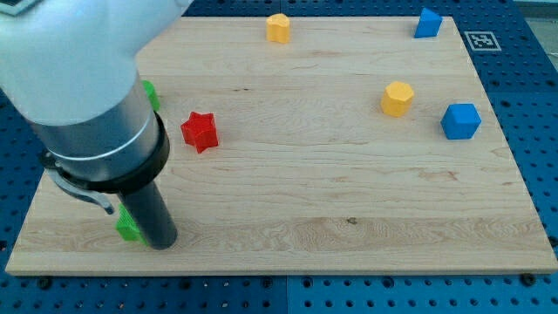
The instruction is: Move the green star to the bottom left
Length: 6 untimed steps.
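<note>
A green block (128,226) shows at the view's bottom left, mostly hidden behind my rod; its shape cannot be made out. My tip (162,242) rests on the board just to the right of it, touching or nearly touching it. A second green block (151,94) peeks out from behind the arm's grey body higher up on the left; its shape is also hidden. The arm covers much of the view's upper left.
A red star (200,131) lies right of the arm. A yellow block (278,28) sits at the top centre, another yellow block (397,98) at the right. A blue block (427,23) is at the top right, a blue cube (460,121) below it. The wooden board (349,218) ends near the bottom.
</note>
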### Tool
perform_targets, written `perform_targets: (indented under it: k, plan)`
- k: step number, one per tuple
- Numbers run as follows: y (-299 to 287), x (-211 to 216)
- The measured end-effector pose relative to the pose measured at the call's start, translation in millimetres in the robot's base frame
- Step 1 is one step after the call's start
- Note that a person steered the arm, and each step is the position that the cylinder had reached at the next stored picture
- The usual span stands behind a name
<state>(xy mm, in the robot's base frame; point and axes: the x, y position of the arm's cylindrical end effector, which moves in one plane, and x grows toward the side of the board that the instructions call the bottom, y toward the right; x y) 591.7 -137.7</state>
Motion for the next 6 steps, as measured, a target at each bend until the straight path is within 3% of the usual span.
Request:
perform_targets:
  k: [4,6]
  plan:
    - [4.2,-50.2]
    - [-11.1,-50.1]
